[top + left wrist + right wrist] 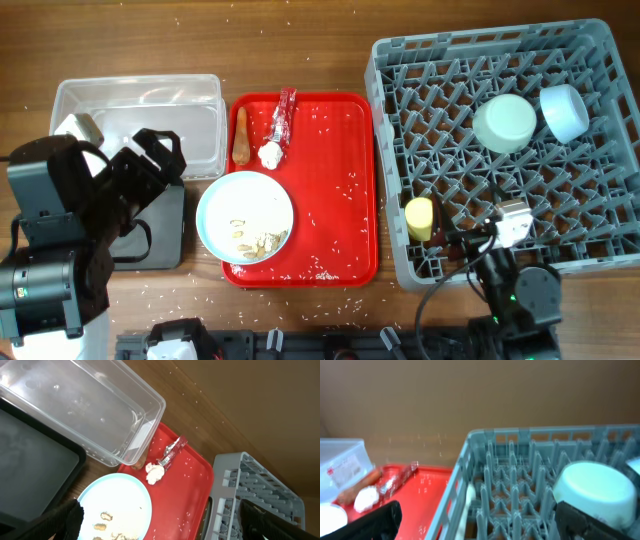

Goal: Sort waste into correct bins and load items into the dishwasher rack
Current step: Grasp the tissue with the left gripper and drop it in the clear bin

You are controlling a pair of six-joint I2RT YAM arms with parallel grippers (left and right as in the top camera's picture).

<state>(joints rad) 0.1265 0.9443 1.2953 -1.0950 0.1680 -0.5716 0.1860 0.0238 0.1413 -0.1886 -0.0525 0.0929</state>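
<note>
The light blue plate (245, 215) with brown food scraps (255, 240) lies on the red serving tray (350, 150). The carrot (241, 135), red foil wrapper (284, 112) and tissue ball (270, 154) lie behind it. Rice grains (325, 265) are scattered on the tray. The clear tub (140, 110) and the black tray (165, 235) sit at the left. The grey rack (600, 200) holds the pale green bowl (505, 122), the blue bowl (563, 110) and the yellow cup (419, 218). My left gripper (165, 525) is open above the black tray. My right gripper (480, 525) is open over the rack's front left (470, 440). I cannot make out the spoon.
Rice grains also dot the wooden table around the red tray. The left arm (60, 240) covers part of the black tray and the tub's near corner. The right arm's base (510, 290) sits at the rack's front edge.
</note>
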